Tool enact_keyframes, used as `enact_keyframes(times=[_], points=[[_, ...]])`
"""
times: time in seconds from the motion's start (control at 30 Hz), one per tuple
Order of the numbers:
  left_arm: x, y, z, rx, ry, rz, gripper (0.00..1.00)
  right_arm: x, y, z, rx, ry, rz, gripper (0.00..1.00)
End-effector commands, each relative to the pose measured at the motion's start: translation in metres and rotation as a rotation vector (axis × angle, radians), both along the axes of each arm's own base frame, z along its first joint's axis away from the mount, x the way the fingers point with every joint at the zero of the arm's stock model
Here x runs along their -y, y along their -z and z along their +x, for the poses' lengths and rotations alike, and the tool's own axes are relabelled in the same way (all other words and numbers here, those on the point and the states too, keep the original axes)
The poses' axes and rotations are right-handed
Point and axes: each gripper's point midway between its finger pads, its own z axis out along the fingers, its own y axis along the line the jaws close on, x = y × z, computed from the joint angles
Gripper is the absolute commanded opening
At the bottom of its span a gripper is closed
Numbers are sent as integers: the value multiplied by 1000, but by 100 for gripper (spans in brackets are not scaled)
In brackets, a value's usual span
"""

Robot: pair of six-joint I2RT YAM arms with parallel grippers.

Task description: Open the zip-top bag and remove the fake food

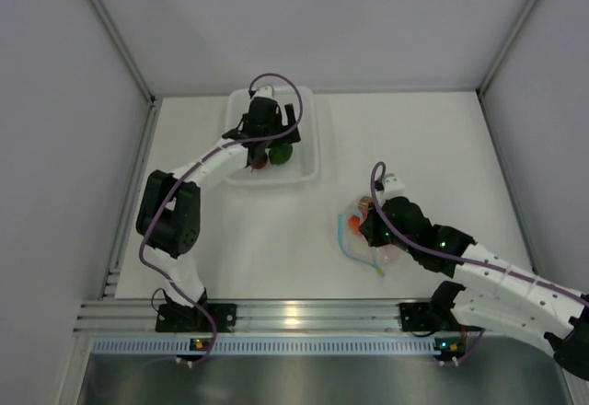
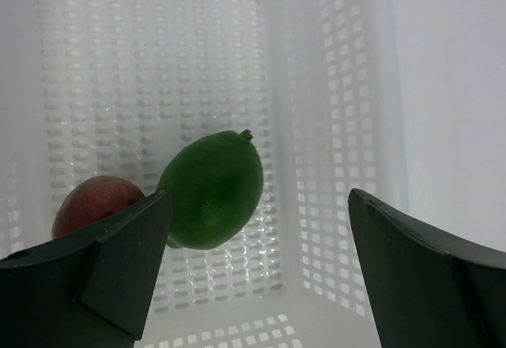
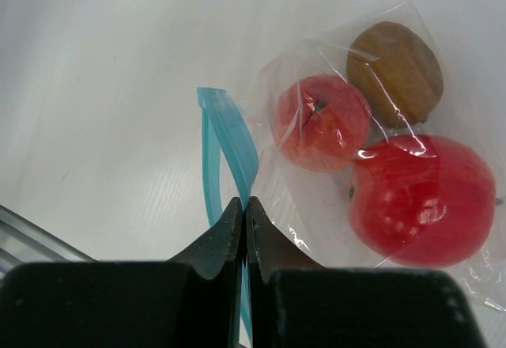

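The clear zip-top bag (image 3: 332, 198) lies on the table right of centre (image 1: 368, 239), its teal zip strip (image 3: 229, 146) parted. Inside it are a red fruit (image 3: 423, 202), an orange fruit (image 3: 320, 122) and a brownish-orange fruit (image 3: 395, 71). My right gripper (image 3: 246, 204) is shut on the bag's teal zip edge. My left gripper (image 2: 261, 229) is open and empty, above the white perforated tub (image 1: 304, 161). A green fruit (image 2: 212, 190) and a dark maroon fruit (image 2: 95, 206) lie in the tub just beyond its left finger (image 2: 103, 269); the green fruit (image 1: 281, 154) also shows from above.
The tub's perforated walls (image 2: 340, 126) stand below my left gripper. White enclosure walls ring the table. An aluminium rail (image 1: 304, 318) runs along the near edge by the arm bases.
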Motion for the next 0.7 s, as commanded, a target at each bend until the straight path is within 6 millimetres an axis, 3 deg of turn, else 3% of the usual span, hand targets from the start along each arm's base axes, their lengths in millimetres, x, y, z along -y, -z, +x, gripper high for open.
enact_keyframes(times=[0.0, 0.07, 0.1, 0.17, 0.2, 0.27, 0.33, 0.37, 0.4, 0.47, 0.6, 0.67], points=[[1, -67, -11, 121, 40, -76, 98, -14, -26, 5, 59, -26, 66, 0], [5, -77, -22, 125, 69, -116, 98, -14, -29, 5, 61, -26, 68, 0], [10, -95, -34, 140, 96, -171, 98, -15, -34, 6, 68, -25, 76, 0], [15, -92, -53, 113, 130, -207, 98, -17, -39, 6, 69, -21, 93, 0], [16, -104, -62, 135, 142, -226, 98, -18, -45, 7, 75, -20, 112, 0], [32, -99, -85, 114, 208, -244, 98, -23, -54, 4, 73, -25, 167, 0], [37, -114, -106, 144, 245, -263, 98, -30, -63, -1, 65, -42, 237, 0], [45, -109, -123, 133, 275, -259, 98, -32, -68, -4, 68, -49, 265, 0], [47, -124, -137, 168, 296, -278, 98, -33, -70, -4, 67, -52, 283, 0], [60, -134, -170, 198, 365, -284, 98, -34, -75, -6, 61, -47, 316, 0], [81, -135, -215, 227, 448, -261, 93, -31, -74, -3, 58, -8, 320, 0], [100, -127, -250, 222, 528, -244, 84, -31, -70, -1, 47, 8, 319, 0]])
